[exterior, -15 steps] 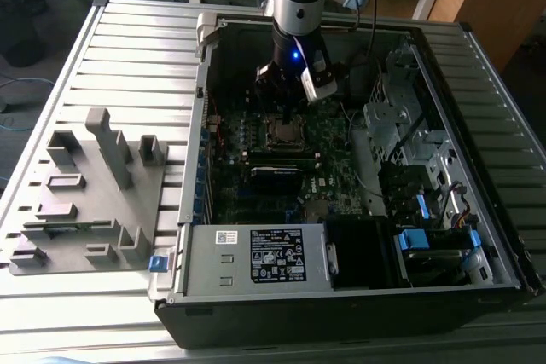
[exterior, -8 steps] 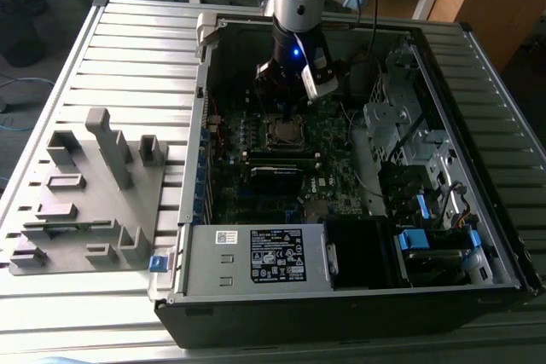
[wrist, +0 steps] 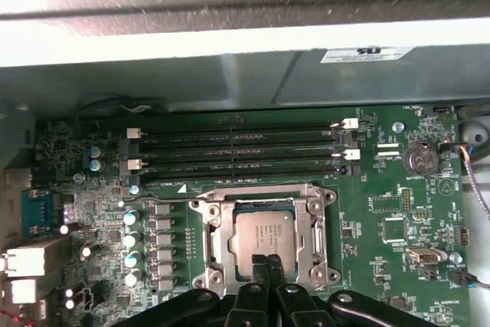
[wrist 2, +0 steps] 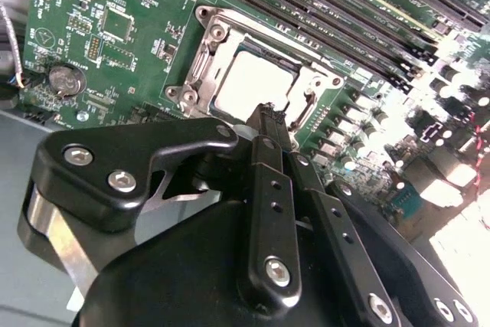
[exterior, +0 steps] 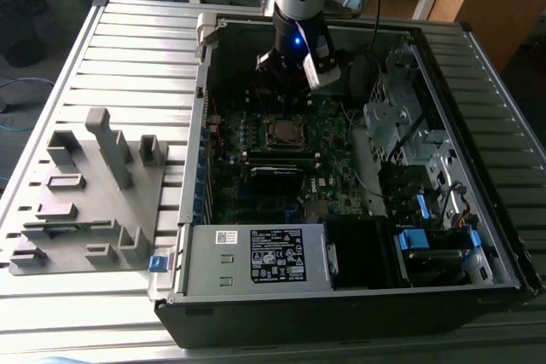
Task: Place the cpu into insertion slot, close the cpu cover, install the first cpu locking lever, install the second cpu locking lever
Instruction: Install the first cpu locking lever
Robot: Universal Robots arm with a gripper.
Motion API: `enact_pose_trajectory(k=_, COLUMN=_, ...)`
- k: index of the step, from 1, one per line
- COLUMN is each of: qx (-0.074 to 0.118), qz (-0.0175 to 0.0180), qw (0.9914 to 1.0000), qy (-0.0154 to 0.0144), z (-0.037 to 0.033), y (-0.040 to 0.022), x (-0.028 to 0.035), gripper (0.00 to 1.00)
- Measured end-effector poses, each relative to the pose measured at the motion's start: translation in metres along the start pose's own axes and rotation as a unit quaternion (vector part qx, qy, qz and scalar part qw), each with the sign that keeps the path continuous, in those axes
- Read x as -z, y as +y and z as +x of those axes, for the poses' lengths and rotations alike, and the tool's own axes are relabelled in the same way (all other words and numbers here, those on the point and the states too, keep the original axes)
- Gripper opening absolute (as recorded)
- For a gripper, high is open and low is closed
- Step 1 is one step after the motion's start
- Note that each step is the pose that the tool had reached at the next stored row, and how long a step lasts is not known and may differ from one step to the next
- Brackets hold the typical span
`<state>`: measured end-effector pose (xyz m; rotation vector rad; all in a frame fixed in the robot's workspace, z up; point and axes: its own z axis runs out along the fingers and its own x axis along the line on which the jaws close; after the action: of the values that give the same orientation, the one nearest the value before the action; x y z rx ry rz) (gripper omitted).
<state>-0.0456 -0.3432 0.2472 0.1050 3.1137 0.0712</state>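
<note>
The arm's fingers (wrist: 260,272) are pressed together with nothing between them, hanging just over one edge of the chip (wrist: 264,233); the chip lies flat in its socket (wrist: 200,208) on the green board (wrist: 390,227), with the silvery cover (wrist: 220,244) down around it; long black memory slots (wrist: 237,151) run beside the socket; the open computer case (exterior: 256,317) sits on the ribbed table (exterior: 128,57).

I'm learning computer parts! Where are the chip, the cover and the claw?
chip (wrist: 264,235), first wrist view, middle of its face.
cover (wrist: 219,241), first wrist view, a side bar.
claw (wrist: 268,261), first wrist view, between its fingertips.
</note>
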Motion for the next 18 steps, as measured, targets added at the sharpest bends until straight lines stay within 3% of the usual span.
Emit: enact_pose_trajectory(k=18, qx=0.0, qz=0.0001, qw=1.0, qy=0.0008, z=-0.0002, y=0.0003, x=0.0069, gripper=0.11)
